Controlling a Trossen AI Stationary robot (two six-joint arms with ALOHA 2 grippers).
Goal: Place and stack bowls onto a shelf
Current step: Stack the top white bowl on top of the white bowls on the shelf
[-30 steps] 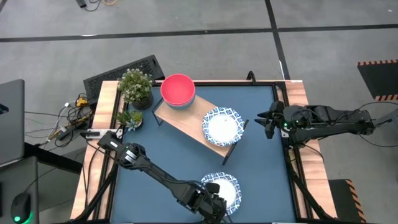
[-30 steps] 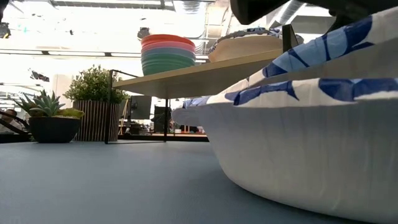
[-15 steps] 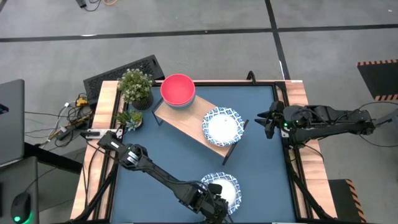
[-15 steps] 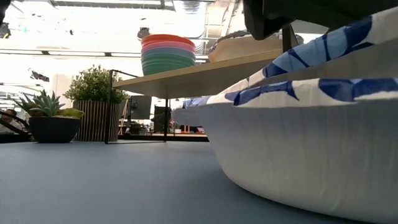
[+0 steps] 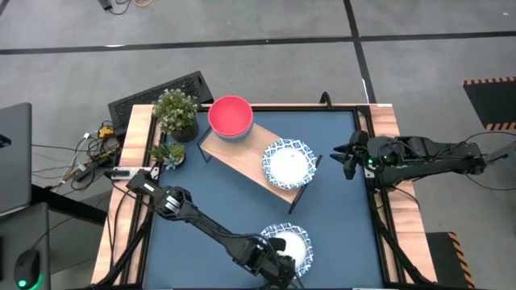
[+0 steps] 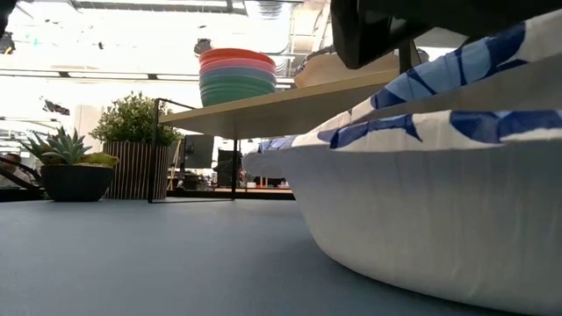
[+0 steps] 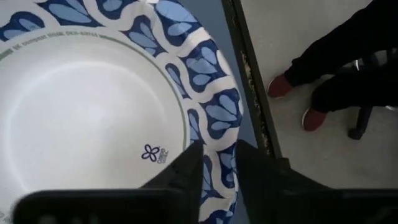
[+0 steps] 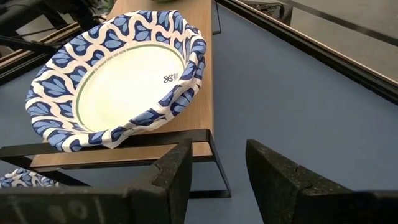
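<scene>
A white bowl with a blue-patterned rim [image 5: 292,242] rests on its base on the blue table near the front edge. The low view shows two patterned rims there, the upper one [image 6: 457,66] tilted over the lower [image 6: 421,127]. My left gripper [image 7: 219,163] is closing right above it, one finger inside the rim [image 7: 217,134] and one outside. On the wooden shelf [image 5: 242,153] stand a pink-over-green stack [image 5: 230,117] and another white bowl [image 5: 288,163]. My right gripper [image 5: 343,153] waits open at the table's right edge. My left gripper comes at the near bowl from above, its fingers [image 7: 189,165] on either side of the rim at the bowl's near side. I cannot tell whether they touch it.
Two potted plants [image 5: 175,113] [image 5: 168,153] stand at the far left beside the shelf. The shelf's black legs [image 8: 214,158] stand on the table between the arms. A person's legs and red shoes [image 7: 323,68] show on the floor just past the table's front edge.
My left gripper has come down a little onto the near bowl. The bowls have kept still.
</scene>
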